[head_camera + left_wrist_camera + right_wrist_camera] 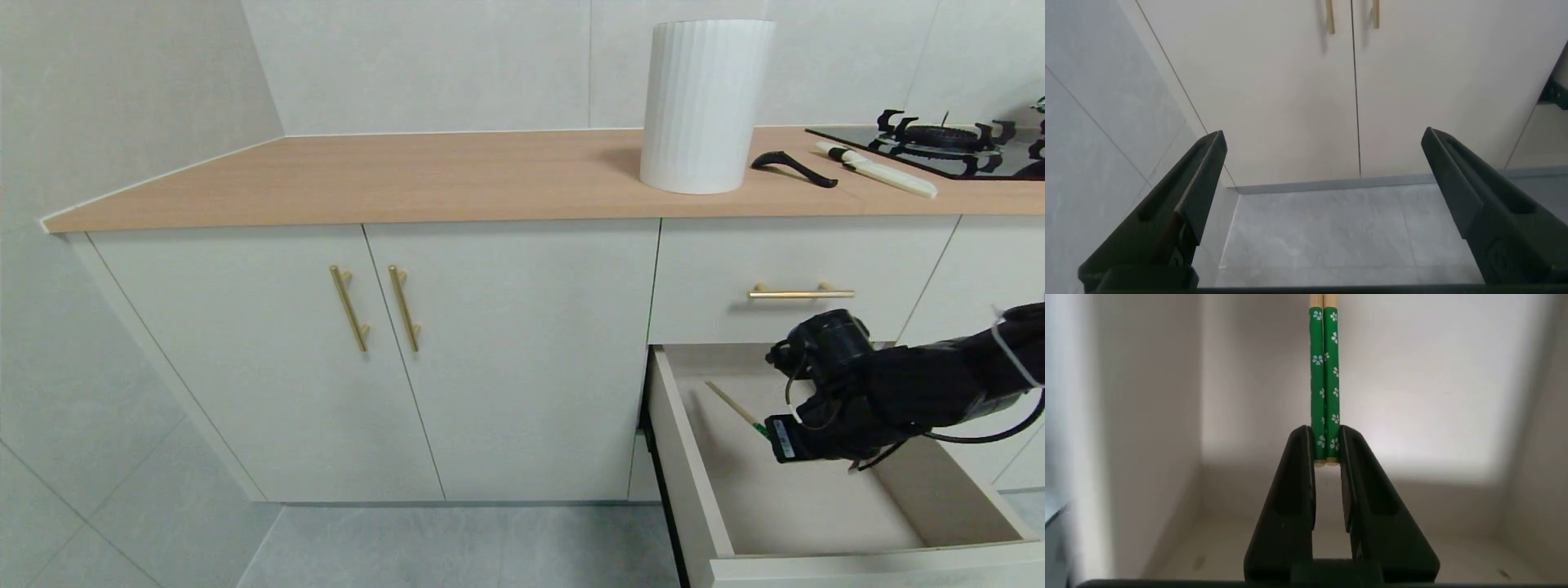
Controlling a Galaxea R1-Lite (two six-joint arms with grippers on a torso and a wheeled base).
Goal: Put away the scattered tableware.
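A pair of wooden chopsticks [735,406] with green flower-print ends [1324,376] is pinched in my right gripper [774,431], which is shut on them [1327,447]. The gripper hangs inside the open drawer [678,441], and the chopsticks point toward the drawer's back left. On the countertop lie a black spoon-like utensil [792,167] and a cream-coloured knife [878,170]. My left gripper [1323,143] is open and holds nothing. It sits low, facing the cabinet doors [1355,82] above the floor.
A tall white ribbed container [704,106] stands on the wooden countertop [408,175] beside the utensils. A gas hob [939,143] is at the far right. A shut drawer with a gold handle [800,292] sits above the open one. Grey tiled floor [408,547] lies below.
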